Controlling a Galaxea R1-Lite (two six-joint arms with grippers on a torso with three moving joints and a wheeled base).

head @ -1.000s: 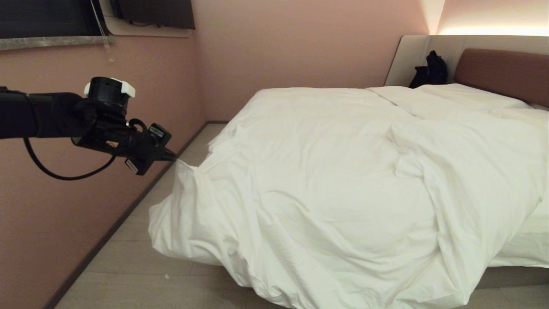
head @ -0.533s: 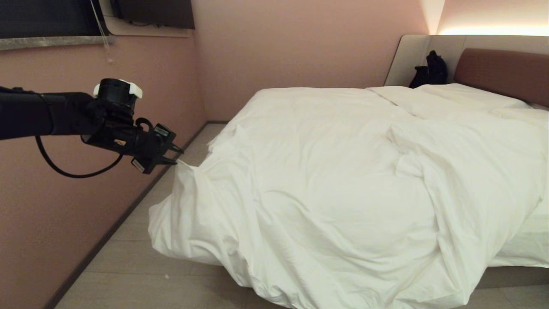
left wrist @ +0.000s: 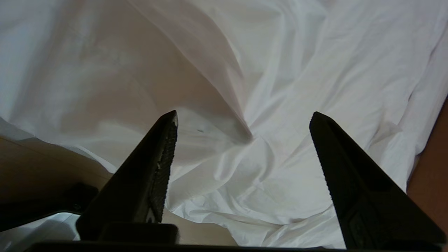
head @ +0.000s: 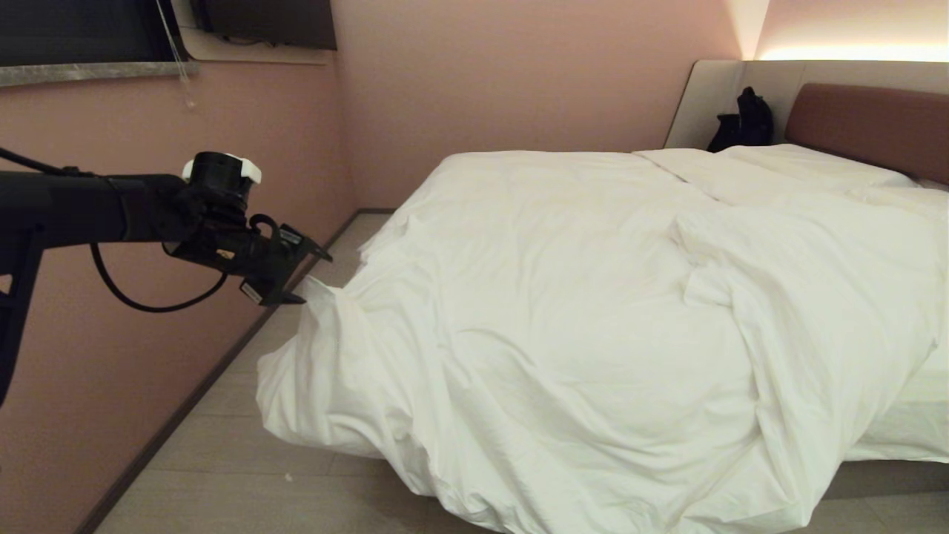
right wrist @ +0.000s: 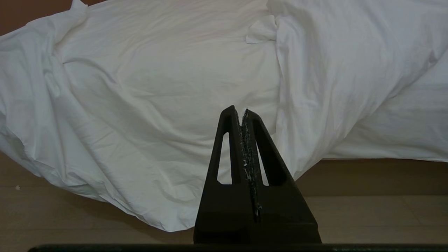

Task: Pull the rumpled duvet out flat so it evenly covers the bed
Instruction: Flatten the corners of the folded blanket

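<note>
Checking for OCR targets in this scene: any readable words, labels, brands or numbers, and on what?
None readable.
Small pale labels on the left tool body: too small to read.
The duvet, the bed headboard, the wall and the black bag show no print.

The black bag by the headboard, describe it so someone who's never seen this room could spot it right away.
Start at the bed with its white duvet and follow it to the reddish-brown headboard. Just left of that padding, against the beige panel, sits the black bag. It is the only dark thing among white bedding and pale walls.
</note>
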